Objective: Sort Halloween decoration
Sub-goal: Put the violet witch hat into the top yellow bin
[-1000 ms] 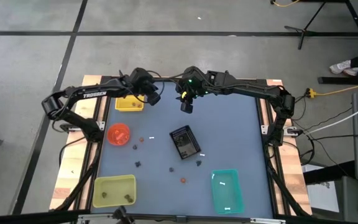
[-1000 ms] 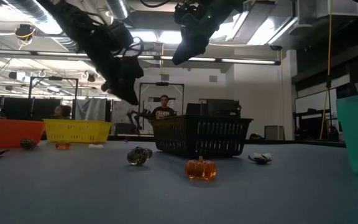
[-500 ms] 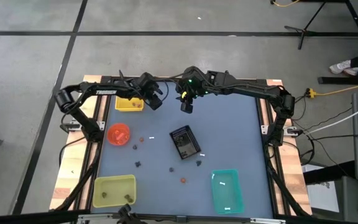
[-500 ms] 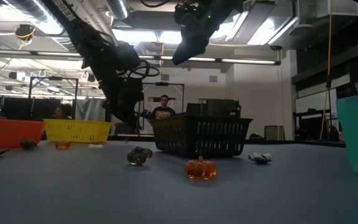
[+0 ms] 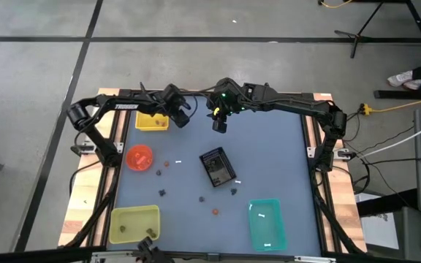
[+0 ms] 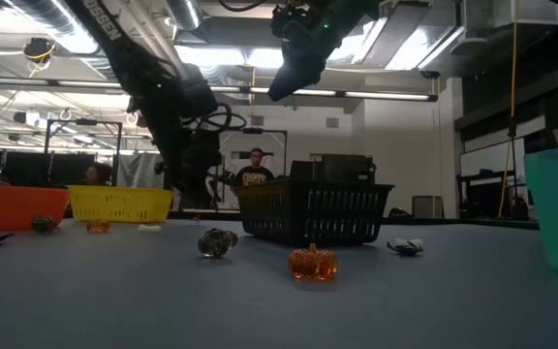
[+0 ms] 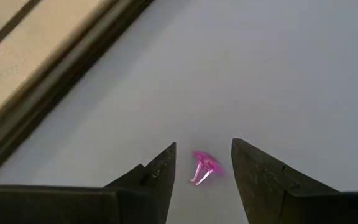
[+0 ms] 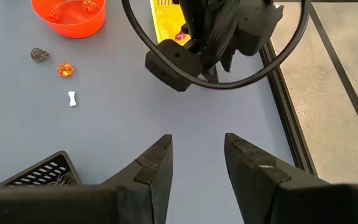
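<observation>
L arm lining up on a pink trinket at the far edge of the table; R arm waits.

Table (image 5: 269, 161) first: blue-grey top, trinkets scattered mid-table, e.g. orange pumpkin (image 6: 313, 263), white bone (image 8: 72, 98), dark bits near the black basket (image 5: 216, 166). Containers: teal bin (image 5: 267, 223) w/ a couple of white pcs; yellow-green tray (image 5: 133, 223) w/ dark pcs; orange bowl (image 5: 139, 157) w/ orange pcs inside; small yellow bin (image 5: 152, 123), contents can't tell. Left gripper (image 7: 201, 171) is part open, low over the table beside the yellow bin, pink trinket (image 7: 204, 167) sitting between the finger tips, not gripped yet. Likely best: drop straight down, keep it centred, close slow since it's tiny and could skid out. Right gripper (image 8: 194, 168) is held high over the far-middle, fingers apart, holding nothing.
</observation>
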{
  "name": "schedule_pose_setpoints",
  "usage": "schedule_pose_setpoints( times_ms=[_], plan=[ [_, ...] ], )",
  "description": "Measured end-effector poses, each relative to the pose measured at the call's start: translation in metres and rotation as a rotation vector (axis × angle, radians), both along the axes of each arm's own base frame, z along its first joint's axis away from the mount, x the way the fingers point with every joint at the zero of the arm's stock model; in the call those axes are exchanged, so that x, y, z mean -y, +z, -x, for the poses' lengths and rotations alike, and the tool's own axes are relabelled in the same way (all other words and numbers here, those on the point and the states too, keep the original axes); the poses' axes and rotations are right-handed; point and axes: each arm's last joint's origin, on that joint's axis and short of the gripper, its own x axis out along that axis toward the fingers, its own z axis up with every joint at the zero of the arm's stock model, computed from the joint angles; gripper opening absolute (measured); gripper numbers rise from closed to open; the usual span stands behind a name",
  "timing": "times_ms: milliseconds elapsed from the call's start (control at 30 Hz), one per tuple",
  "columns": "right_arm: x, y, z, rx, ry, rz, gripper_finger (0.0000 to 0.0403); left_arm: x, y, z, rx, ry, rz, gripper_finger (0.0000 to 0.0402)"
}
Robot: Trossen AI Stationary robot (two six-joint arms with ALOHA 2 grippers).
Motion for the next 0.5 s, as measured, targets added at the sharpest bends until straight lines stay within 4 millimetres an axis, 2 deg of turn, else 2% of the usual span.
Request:
schedule_pose_setpoints(
  times_ms=[200,500],
  plan=[
    [0.000,0.000,0.000,0.000,0.001,0.000,0.0144,-0.002,-0.014,-0.001,-0.036,0.002,0.030,0.0141],
    [0.000,0.000,0.000,0.000,0.000,0.000,0.0144,-0.001,-0.017,0.000,-0.056,0.001,0.046,0.0141]
  ],
)
